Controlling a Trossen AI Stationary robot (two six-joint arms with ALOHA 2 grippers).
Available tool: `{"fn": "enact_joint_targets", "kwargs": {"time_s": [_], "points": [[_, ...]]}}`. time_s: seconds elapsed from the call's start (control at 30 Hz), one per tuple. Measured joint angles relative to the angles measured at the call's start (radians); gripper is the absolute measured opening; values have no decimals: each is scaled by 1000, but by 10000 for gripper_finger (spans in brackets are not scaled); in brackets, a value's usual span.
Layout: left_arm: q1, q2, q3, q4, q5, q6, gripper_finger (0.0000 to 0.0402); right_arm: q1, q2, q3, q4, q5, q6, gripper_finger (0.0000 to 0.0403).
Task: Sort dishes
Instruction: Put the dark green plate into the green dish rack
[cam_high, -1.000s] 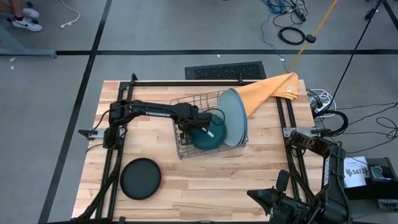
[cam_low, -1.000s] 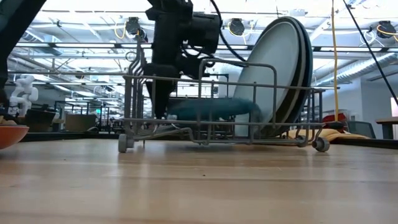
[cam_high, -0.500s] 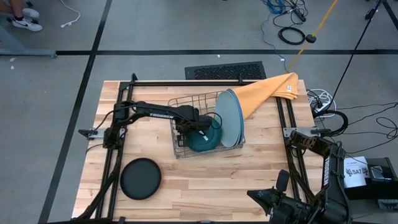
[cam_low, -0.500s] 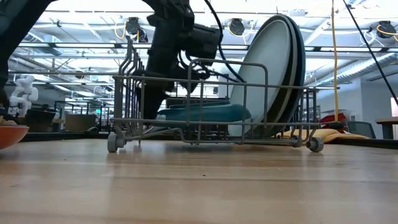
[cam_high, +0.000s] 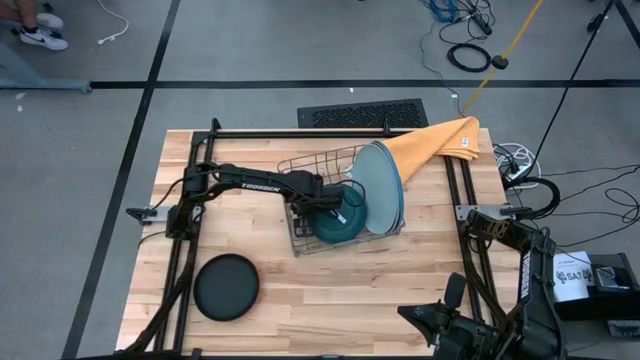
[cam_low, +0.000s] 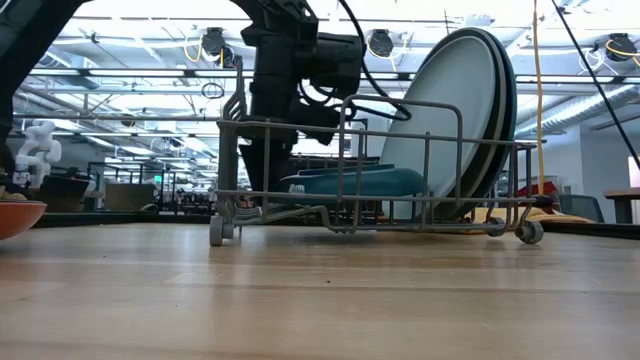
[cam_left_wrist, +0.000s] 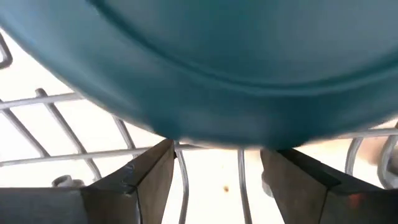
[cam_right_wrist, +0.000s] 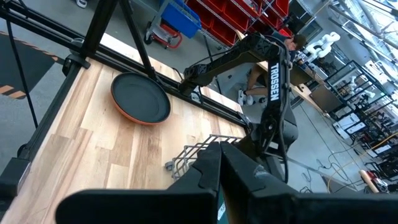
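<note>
My left gripper (cam_high: 322, 203) reaches straight down into the wire dish rack (cam_high: 300, 165), open, at the left rim of the dark teal plate (cam_high: 337, 226). The teal plate (cam_low: 350, 183) lies nearly flat on the rack's bottom wires. In the left wrist view it (cam_left_wrist: 217, 62) fills the space above my two spread fingers. Large pale and blue plates (cam_high: 378, 190) stand on edge at the rack's right end. A black plate (cam_high: 226, 287) sits on an orange-red one (cam_right_wrist: 140, 119) at the near left. My right gripper (cam_right_wrist: 220, 149) waits shut at the near right. My left gripper stands with its fingertips (cam_left_wrist: 152, 177) down among the rack's wires (cam_left_wrist: 180, 180), right beside the teal plate's left rim (cam_left_wrist: 186, 134). I cannot tell whether the fingers touch the rim or a wire.
A yellow-orange cloth (cam_high: 440, 145) lies at the far right, partly behind the rack. The rack stands on small wheels (cam_low: 216, 235). Bare wood stretches across the table's near middle (cam_high: 340, 300). My right arm (cam_high: 470, 330) hangs over the near right corner.
The rack with its plates has slid along the table, first slightly toward the left edge, then toward the right edge. My left gripper has stayed inside it and gone the same way. Its fingers have kept the same gap.
</note>
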Motion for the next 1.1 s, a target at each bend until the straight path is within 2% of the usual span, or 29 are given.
{"fn": "enact_joint_targets", "kwargs": {"time_s": [0.47, 0.7, 0.9, 1.1], "points": [[-1, -98, 0, 44, -10, -26, 240, 0, 0, 0, 1, 0, 0, 0], [-2, -82, -53, -32, -25, -37, 240, 0, 0, 0, 3, 0, 3, 0], [-16, -82, -143, 74, -25, -49, 240, 0, 0, 0, 5, 0, 3, 0], [-27, -83, -155, 183, -40, -46, 240, 0, 0, 0, 5, 0, 3, 0]]}}
